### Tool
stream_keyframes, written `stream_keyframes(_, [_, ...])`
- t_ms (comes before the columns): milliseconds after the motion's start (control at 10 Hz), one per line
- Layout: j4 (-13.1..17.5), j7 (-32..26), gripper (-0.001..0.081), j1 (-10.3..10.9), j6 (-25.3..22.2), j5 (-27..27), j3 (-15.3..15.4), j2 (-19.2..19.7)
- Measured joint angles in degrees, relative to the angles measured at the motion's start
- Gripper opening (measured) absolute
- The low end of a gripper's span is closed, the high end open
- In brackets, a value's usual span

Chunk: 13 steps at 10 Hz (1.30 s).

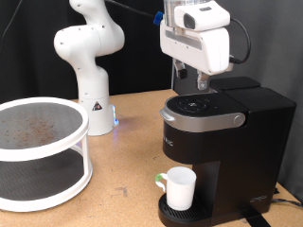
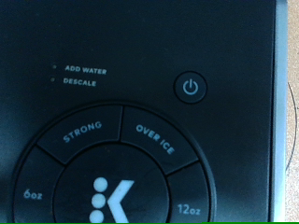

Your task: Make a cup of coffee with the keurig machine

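The white arm (image 1: pixel 87 57) rises from its base at the back of the counter (image 1: pixel 123 142), and its hand hangs straight down over the coffee machine (image 1: pixel 222 151) on the exterior view's right. The end effector (image 1: pixel 201 83) sits just above the machine's round lid, its dark fingers pointing down at the button panel; whether they touch the lid cannot be told, nor whether they are spread or closed, and nothing shows between them.

The machine is a black box with a silver-grey ring around its lid, which is down. The wrist view looks straight onto that lid: a power button (image 2: pixel 191 88), small "ADD WATER" and "DESCALE" labels, and a ring of buttons marked STRONG, OVER ICE, 6oz and 12oz around a central K logo (image 2: pixel 112 199).

The white cup (image 1: pixel 178 186) stands upright on the machine's round drip base, under the brew head. A white two-tier round rack (image 1: pixel 43 151) stands on the counter at the exterior view's left.
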Motion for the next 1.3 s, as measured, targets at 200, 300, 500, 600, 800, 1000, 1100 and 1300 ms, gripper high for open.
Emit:
stream_keyframes(200, [-0.6,-0.4,0.0405,0.0,0.9,0.7,0.0,0.0])
stream_keyframes(300, [-1.3,-0.4,0.0405,0.0,2.7,1.1,0.0,0.1])
stream_keyframes(500, [-2.0,-0.4,0.021,0.0,4.3,1.7,0.0,1.1])
stream_keyframes(600, [-2.0,-0.4,0.008,0.0,4.5,2.0,0.0,2.1])
stream_keyframes(800, [-2.0,-0.4,0.0025,0.0,5.1,2.6,0.0,3.9])
stream_keyframes(1000, [-1.9,-0.6,0.0005,0.0,5.4,3.6,0.0,4.9])
stream_keyframes(1100, [-1.9,-0.9,0.0003,0.0,5.4,4.0,0.0,4.9])
stream_keyframes(1300, [-1.8,-1.8,0.0003,-0.1,5.1,4.6,-0.1,4.9])
